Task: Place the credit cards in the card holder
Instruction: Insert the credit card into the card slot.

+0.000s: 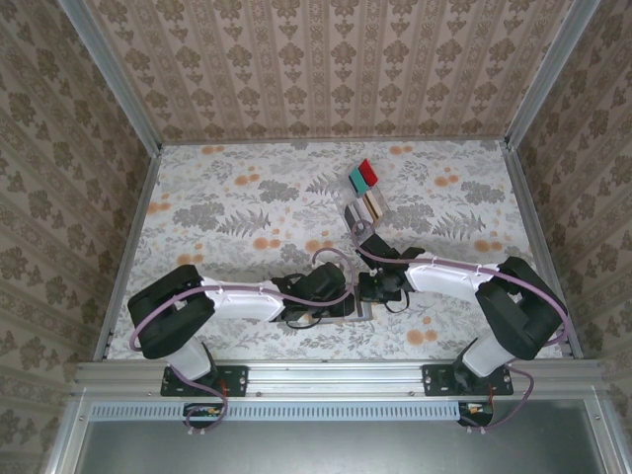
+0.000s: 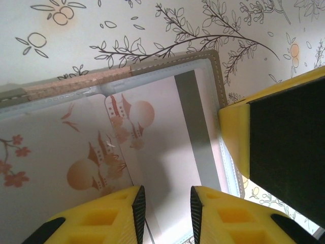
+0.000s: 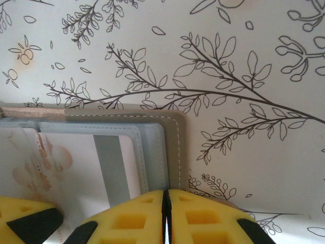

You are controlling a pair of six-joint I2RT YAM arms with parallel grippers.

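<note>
Top view: both arms reach in to the near centre of the floral worktop (image 1: 227,207), hands meeting over the card holder (image 1: 357,309).

Holder lies open and flat. L wrist view: grey-brown stitched rim (image 2: 219,81) w/ clear sleeves inside. A printed card (image 2: 101,162) (orange sun, pagoda motif) sits under the sleeve; beside it, toward the holder's rim, a white card w/ grey stripe (image 2: 195,127), also inside the sleeve.

Left hand (image 2: 167,203): narrow gap betw. the black pads, holder's pale panel visible through it. Hovering over or touching the panel: cannot tell.

Right hand (image 3: 166,201): yellow fingers nearly closed, small gap, at the near edge of the holder (image 3: 175,147). Pinching that edge or only resting by it: cannot tell. L wrist view has one of its fingers (image 2: 236,137) right against the holder's rim.

Farther back, centre-right: clear rack (image 1: 363,205) w/ a few cards upright in it, colours unclear. Red card (image 1: 368,173) and teal card (image 1: 355,179) side by side just beyond it, well apart from the holder.
</note>
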